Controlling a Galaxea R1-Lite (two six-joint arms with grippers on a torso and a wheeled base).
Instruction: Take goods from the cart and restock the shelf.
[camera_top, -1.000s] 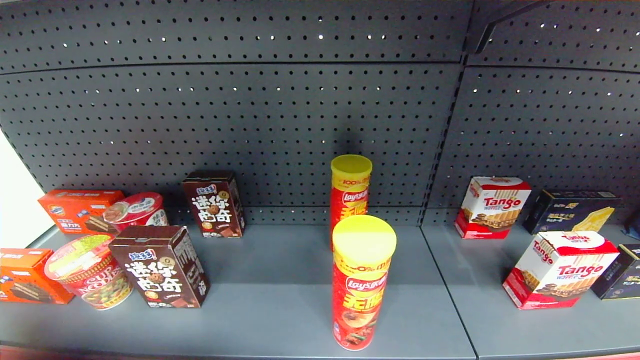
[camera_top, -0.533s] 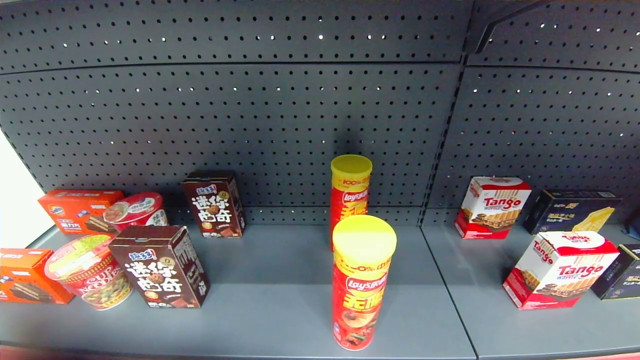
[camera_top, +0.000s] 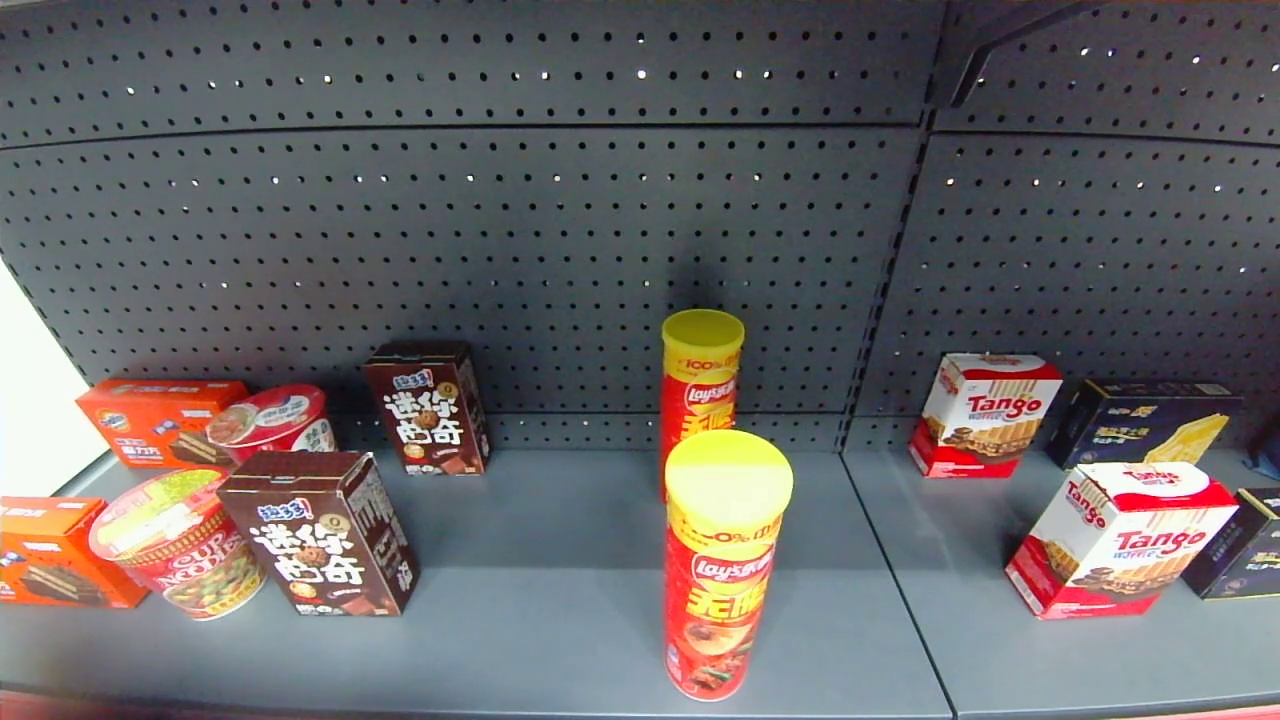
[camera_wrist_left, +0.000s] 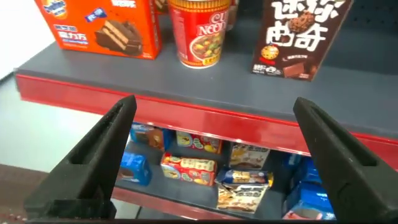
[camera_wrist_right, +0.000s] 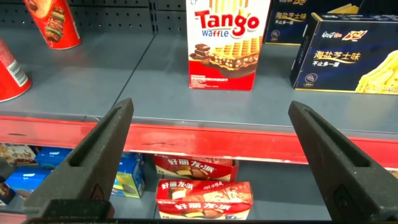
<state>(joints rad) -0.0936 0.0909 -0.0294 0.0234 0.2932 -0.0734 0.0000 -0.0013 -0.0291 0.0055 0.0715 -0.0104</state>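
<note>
Nothing held at present: left gripper (camera_wrist_left: 214, 104) with fingers spread wide apart and empty, hanging in front of the red lip of the shelf (camera_top: 560, 560); right gripper (camera_wrist_right: 211, 107) likewise wide open and empty, facing the same lip. In the head view, goods already standing on the shelf: front chip can (camera_top: 727, 560) upright at lower centre of the frame, near the front edge; rear chip can (camera_top: 702, 385) upright just behind it at centre, close to the pegboard; brown biscuit box (camera_top: 320, 535) and cup noodles (camera_top: 180, 545) side by side at lower left; wafer box (camera_top: 1120, 540) at lower right. Judging by looks, a chip can should be light, stiff along its length but crushable if squeezed hard, smooth and probably a little slippery, and, being tall and narrow, easy to topple. Best taken around the middle of the tube, across its width, with a moderate squeeze, never by the thin yellow lid. Cartons probably light too, with thin walls prone to denting; better gripped across the narrow sides. Compared with the earlier head frames, no difference to report: every can, box and cup in the same spot, camera unmoved.
</note>
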